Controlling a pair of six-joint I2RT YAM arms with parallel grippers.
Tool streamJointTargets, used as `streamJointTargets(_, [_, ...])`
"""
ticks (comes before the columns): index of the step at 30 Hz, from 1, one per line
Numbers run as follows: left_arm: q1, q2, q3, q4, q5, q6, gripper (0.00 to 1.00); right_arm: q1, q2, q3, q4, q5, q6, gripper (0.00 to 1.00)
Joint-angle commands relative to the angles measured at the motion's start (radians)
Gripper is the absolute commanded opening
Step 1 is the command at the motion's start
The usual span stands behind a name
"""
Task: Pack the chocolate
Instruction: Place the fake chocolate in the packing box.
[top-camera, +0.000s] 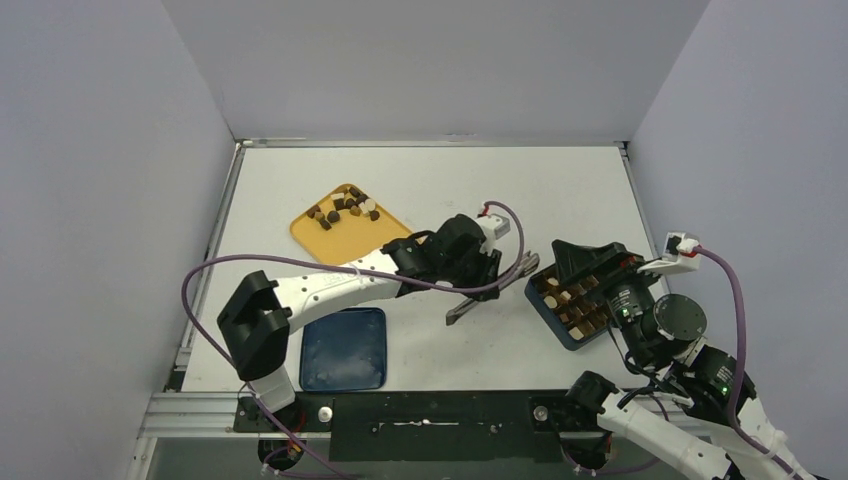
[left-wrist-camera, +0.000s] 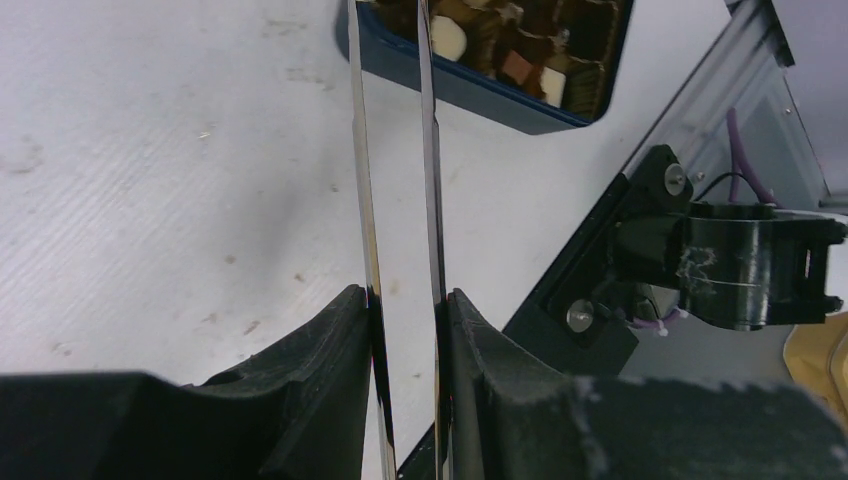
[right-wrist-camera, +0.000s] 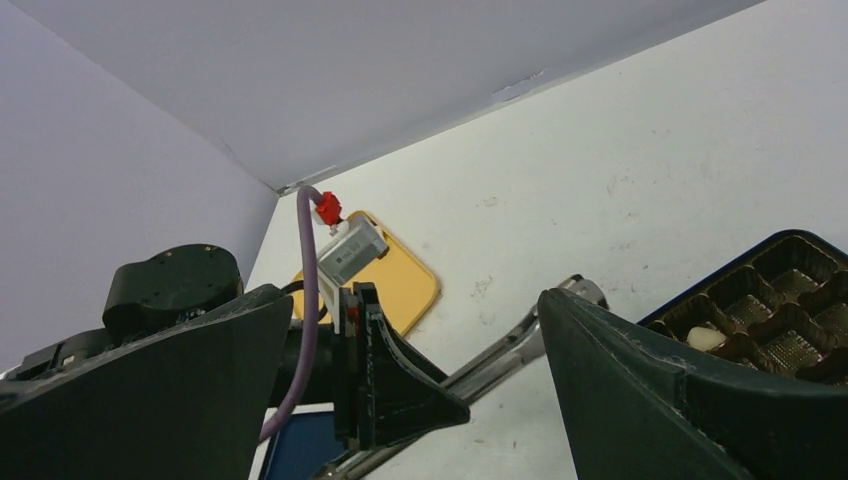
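Left gripper (left-wrist-camera: 405, 305): closed down on the two blades of the long metal tongs (left-wrist-camera: 362, 150), one black finger pressed on each blade's outer face; a narrow gap stays between the blades.
Tongs, lie: in the top view they run from 8 o'clock to 2 o'clock, with the far end just beside the box's left corner. In the left wrist view the blades reach the box's near rim and the tips are cut off by the frame.
Right gripper (right-wrist-camera: 415, 320): fingers spread wide, nothing between them. It hangs over the far-left part of the box.
Chocolate pieces (top-camera: 345, 205): small, dark brown, light brown and cream-white. One cluster sits at the 12 o'clock end of the tray.
Chocolate pieces, second lot: seated in the box's compartments. How many cells are filled I cannot tell.
Flat yellow plastic tray (top-camera: 325, 240): at 10 o'clock from table centre.
Dark blue rectangular box (top-camera: 560, 330): brown divided insert, at 3 o'clock from table centre, well apart from the tray.
Dark blue flat lid (top-camera: 343, 350): between 7 and 8 o'clock, near the left arm's base.
White table (top-camera: 450, 190): scuffed surface.
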Motion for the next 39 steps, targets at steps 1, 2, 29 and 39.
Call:
streamJointTargets(1, [-0.067,0.033,0.085,0.152,0.039,-0.028,0.26,-0.002,0.024,0.023,0.002,0.013,0.008,1.00])
streamJointTargets(2, [-0.081,0.044,0.091,0.161,0.043,-0.029,0.26,-0.002,0.024,0.021,0.004,0.011,0.010,1.00])
streamJointTargets(29, [-0.174,0.320,0.308,0.130,0.043,-0.001,0.31,-0.004,0.029,-0.006,0.020,0.016,0.024,1.00])
streamJointTargets(39, [-0.186,0.346,0.328,0.115,0.034,0.002,0.37,-0.003,0.018,-0.005,0.016,0.024,0.017,1.00])
